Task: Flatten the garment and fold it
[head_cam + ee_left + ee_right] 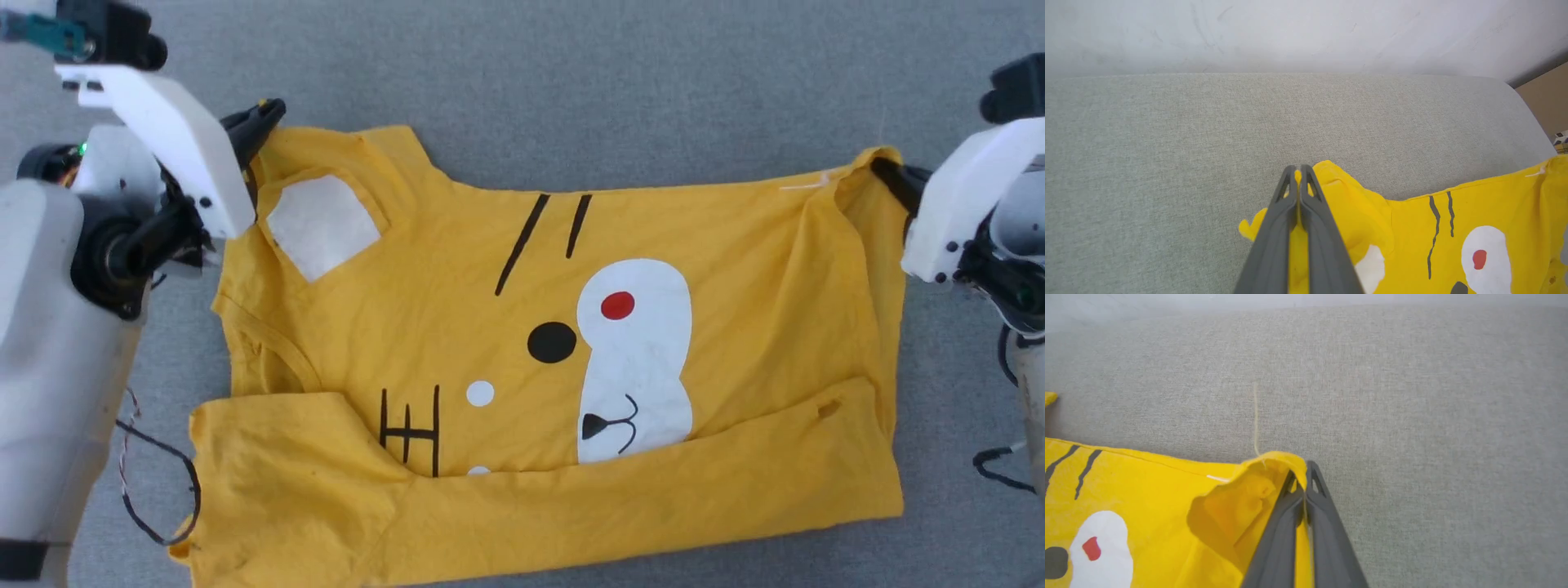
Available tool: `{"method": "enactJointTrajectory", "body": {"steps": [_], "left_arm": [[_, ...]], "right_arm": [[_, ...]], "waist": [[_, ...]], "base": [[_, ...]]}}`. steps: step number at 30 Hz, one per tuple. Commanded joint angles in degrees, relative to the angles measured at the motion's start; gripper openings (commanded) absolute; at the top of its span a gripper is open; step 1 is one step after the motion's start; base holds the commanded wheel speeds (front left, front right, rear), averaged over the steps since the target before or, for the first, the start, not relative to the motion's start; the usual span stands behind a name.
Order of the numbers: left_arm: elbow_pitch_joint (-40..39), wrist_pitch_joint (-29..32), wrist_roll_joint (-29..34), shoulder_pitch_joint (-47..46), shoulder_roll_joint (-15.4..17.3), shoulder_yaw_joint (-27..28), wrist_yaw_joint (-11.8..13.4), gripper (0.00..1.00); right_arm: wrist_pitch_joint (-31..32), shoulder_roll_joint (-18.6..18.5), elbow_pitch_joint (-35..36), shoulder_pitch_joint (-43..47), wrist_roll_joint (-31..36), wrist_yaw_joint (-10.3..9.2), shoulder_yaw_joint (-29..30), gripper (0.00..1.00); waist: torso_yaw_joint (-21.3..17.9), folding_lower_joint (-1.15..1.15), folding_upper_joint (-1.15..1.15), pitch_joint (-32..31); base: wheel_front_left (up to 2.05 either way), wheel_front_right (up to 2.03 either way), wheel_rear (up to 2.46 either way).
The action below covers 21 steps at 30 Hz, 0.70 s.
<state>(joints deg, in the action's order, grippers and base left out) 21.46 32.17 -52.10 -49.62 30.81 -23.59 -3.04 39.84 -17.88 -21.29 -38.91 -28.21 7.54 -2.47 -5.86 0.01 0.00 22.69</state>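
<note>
Yellow shirt spread on grey surface, long axis running left to right, near edge already folded over the print. Far left corner pinched in left hand, far right corner in right hand. Likely next: drawing far edge nearward, both hands level.

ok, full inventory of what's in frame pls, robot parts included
garment: one, bright yellow with a white, black and red face print, spread on the surface, near edge folded up over the bottom of the print.
fabric surface: one, grey, under the garment.
loose thread: one, pale, on the surface just beyond the garment's far right corner.
wall: one, pale grey, behind the surface.
left gripper: one, dark grey, shut on the garment's far left corner.
right gripper: one, dark grey, shut on the far right corner.
cables: two loops, black, by the arms at lower left and lower right.
</note>
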Motion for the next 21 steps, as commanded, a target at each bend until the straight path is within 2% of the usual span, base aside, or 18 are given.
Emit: {"method": "enactJointTrajectory", "body": {"steps": [1, 5, 10, 16, 21], "left_arm": [[-0.93, -1.57, -0.75, 2.05, -0.07, 0.87, -0.41, 0.0], [-3.84, -6.09, -1.99, 7.43, -0.02, 2.84, -0.23, 0.0], [-9.9, -11.42, -3.86, 17.77, 0.57, 5.78, 1.31, 0.0], [-17.79, -16.91, -6.13, 33.33, 0.44, 9.08, 4.93, 0.0], [-23.08, -20.03, -8.77, 46.51, -1.51, 10.75, 8.18, 0.0]], "right_arm": [[-1.67, -0.13, 1.45, 1.73, 0.01, -0.05, 1.03, 0.0], [-3.2, -0.25, 4.83, 6.94, -0.28, -0.05, 3.42, 0.0], [-3.57, 0.6, 9.69, 16.14, -1.13, -0.05, 5.98, 0.0], [-3.65, 3.08, 12.65, 27.28, -2.87, -0.05, 9.18, 0.0], [-4.62, 6.05, 10.72, 33.72, -3.7, -0.05, 12.38, 0.0]], "waist": [[1.07, -0.01, 0.0, -3.22], [2.4, -0.01, 0.0, -6.8], [3.46, -0.01, 0.0, -10.16], [4.04, -0.01, 0.0, -12.89], [3.68, -0.01, 0.0, -14.34]], "base": [[0.0, 0.0, 0.0], [0.0, 0.0, 0.0], [0.0, 0.0, 0.0], [0.0, 0.0, 0.0], [0.0, 0.0, 0.0]]}}
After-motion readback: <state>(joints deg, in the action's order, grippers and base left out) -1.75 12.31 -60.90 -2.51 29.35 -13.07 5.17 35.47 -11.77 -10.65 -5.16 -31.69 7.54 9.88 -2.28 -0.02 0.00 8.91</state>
